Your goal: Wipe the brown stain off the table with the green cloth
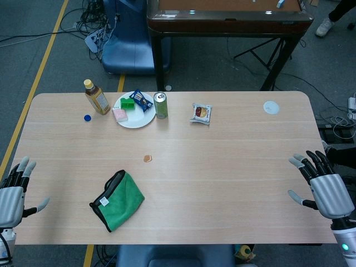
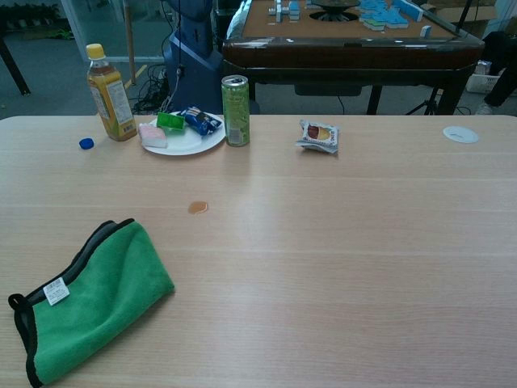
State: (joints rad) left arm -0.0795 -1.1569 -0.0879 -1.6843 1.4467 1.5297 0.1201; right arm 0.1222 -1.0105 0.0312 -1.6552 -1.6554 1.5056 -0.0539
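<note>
A folded green cloth (image 1: 118, 201) (image 2: 87, 300) with a black edge lies on the near left part of the table. A small brown stain (image 1: 147, 158) (image 2: 198, 208) sits on the wood a little beyond it and to its right. My left hand (image 1: 13, 193) hovers at the table's left edge, fingers spread, holding nothing, well left of the cloth. At the right edge my right hand (image 1: 322, 183) is also spread and empty. Neither hand shows in the chest view.
At the far left stand a tea bottle (image 1: 97, 97) (image 2: 111, 82), its blue cap (image 1: 87, 117), a white plate (image 1: 133, 120) with snacks and a green can (image 1: 161, 105) (image 2: 236, 110). A snack packet (image 1: 201, 113) and a white disc (image 1: 271, 107) lie further right.
</note>
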